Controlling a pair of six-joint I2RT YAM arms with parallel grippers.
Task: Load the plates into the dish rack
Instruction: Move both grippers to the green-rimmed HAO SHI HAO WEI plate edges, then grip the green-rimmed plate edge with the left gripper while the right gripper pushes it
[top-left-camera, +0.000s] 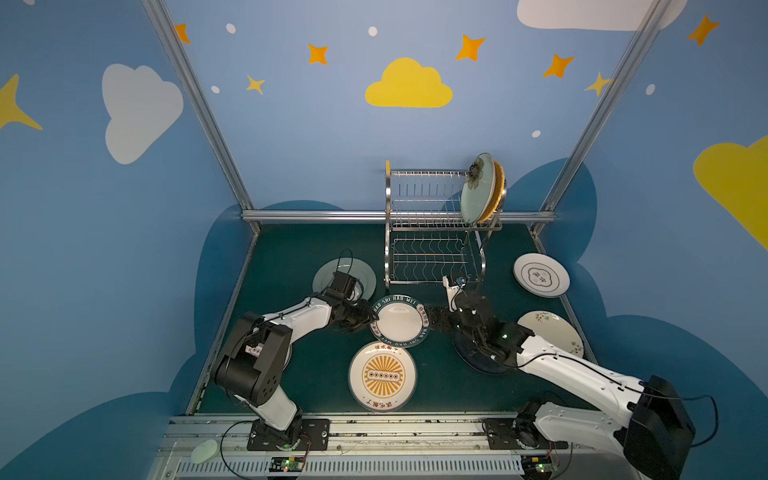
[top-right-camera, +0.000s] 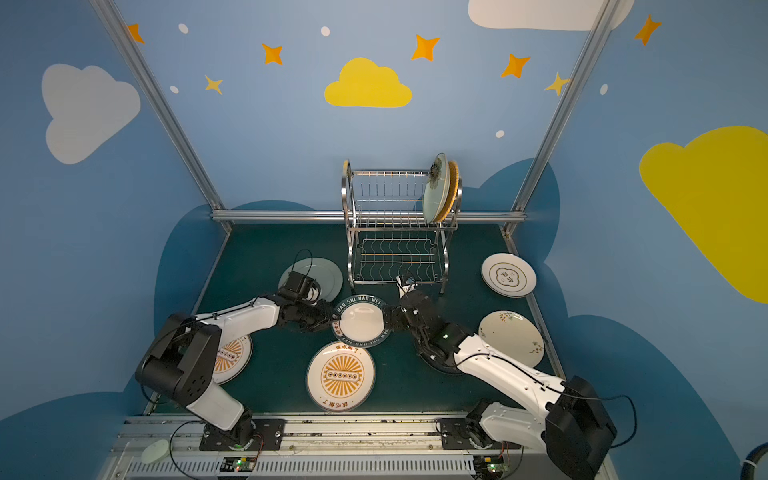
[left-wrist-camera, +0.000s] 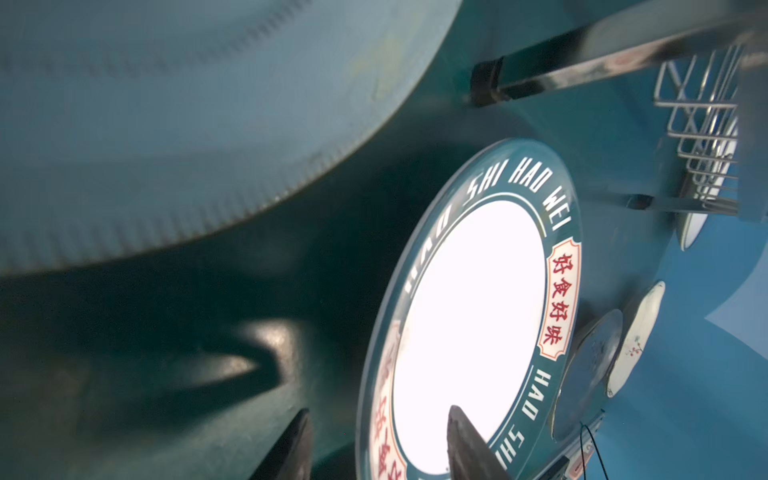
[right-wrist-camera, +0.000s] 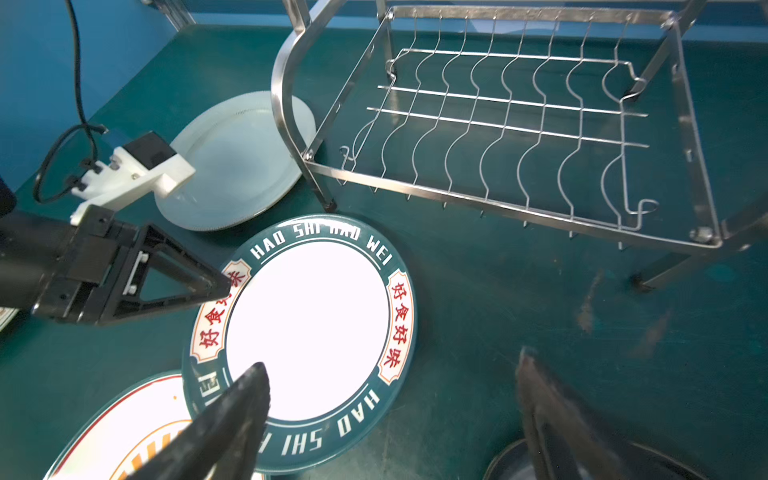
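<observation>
Centrally, lettered plate (top-left-camera: 398, 323) near dish rack (top-left-camera: 432, 227)

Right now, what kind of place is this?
Probably a robot practice booth, not a real kitchen. The walls have painted clouds and stars, metal posts frame a green table, and two robot arms work over plates.

dish rack (right-wrist-camera: 498, 203): polished stainless wire and strip, mirror-bright. lettered-rim plate (right-wrist-camera: 309, 328): smooth glossy glaze, centre blown out by glare. grey-green plate (right-wrist-camera: 232, 166): satin, fine ribbed rim. table surface (right-wrist-camera: 498, 311): matt dark-green mat, a few scuffs. orange plate (top-left-camera: 500, 183) at the rack's right end: woven-looking texture.
</observation>
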